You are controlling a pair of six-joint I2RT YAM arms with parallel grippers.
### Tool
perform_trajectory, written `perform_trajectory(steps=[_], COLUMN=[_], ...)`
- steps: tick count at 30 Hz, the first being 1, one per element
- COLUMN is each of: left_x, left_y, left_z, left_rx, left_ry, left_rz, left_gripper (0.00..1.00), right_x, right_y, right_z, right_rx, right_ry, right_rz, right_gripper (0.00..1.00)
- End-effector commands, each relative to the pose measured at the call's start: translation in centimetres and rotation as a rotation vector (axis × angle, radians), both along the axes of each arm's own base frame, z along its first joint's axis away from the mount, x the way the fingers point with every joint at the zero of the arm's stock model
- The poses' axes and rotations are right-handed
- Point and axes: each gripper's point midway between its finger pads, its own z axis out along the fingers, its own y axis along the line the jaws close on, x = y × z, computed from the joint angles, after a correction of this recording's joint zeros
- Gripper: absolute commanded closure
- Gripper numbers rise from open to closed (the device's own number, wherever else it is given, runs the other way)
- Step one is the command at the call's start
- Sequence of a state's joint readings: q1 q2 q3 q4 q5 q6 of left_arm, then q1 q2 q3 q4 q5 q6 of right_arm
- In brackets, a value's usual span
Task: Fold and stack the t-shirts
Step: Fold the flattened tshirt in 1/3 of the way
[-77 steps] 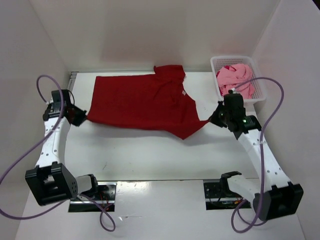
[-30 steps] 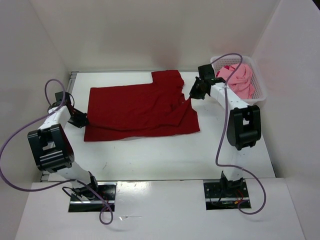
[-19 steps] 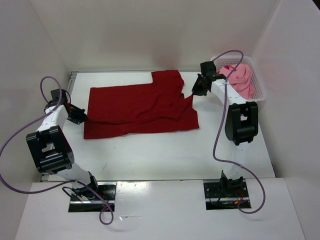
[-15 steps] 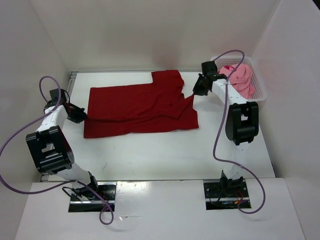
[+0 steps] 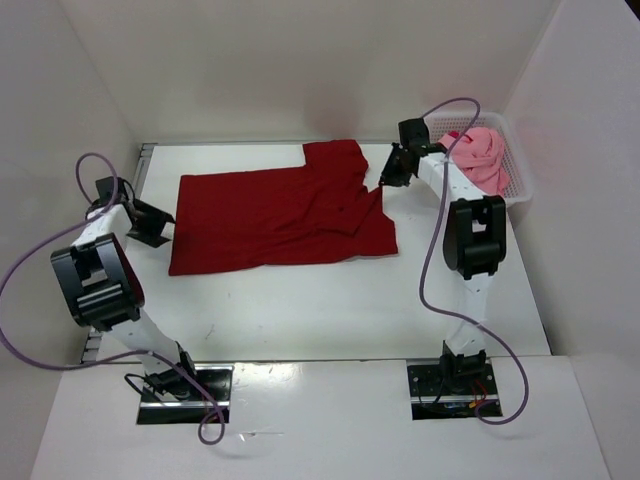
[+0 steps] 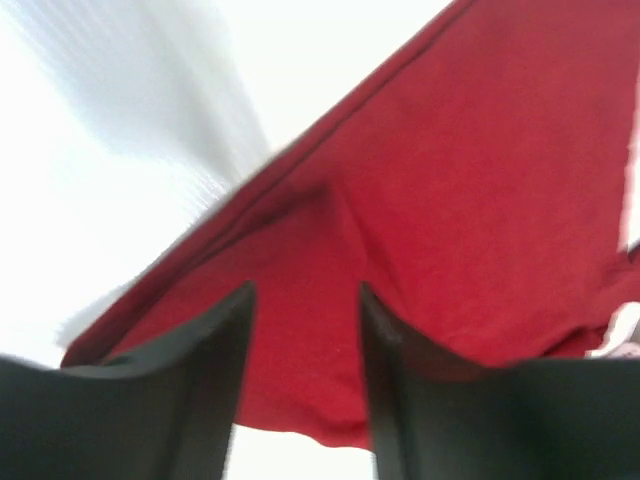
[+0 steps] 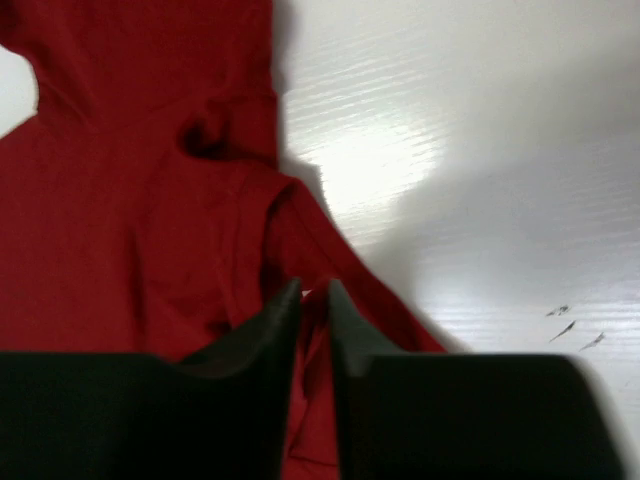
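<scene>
A dark red t-shirt lies folded and flat on the white table, one sleeve sticking out at its far edge. My left gripper sits at the shirt's left edge. In the left wrist view that gripper is open, and red cloth shows behind the gap. At the shirt's right edge, near the collar, is my right gripper. Its jaws stand almost together with a fold of the red cloth pinched between them. A light pink t-shirt is heaped in the basket.
A white lattice basket stands at the back right, close behind the right arm. White walls close in the table on the left, back and right. Purple cables loop from both arms. Bare tabletop lies in front of the shirt.
Both arms swung the shirt's near half over to the back and laid it folded. In the last second the left jaws spread apart and let the left edge go.
</scene>
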State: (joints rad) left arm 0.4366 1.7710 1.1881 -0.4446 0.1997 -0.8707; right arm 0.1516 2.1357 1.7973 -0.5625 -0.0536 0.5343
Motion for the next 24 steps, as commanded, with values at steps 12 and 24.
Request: perform_trajectory(steps=[12,24], left_x=[-10.9,-10.7], left_y=[-1.7,-1.6], left_z=[-0.4,-4.3], left_rx=[-0.005,-0.090], left_ry=[0.055,0.100], left_rz=[0.075,0.090], left_gripper=[0.55,0.52], right_x=[-13.1,-16.2], right_y=[-1.1,-2.8], right_z=[0.2,-6.2], right_rx=[0.137,0.087], right_ry=[0.013,0.139], right_rz=[-0.094,-0.141], right_gripper=[0.99,0.52])
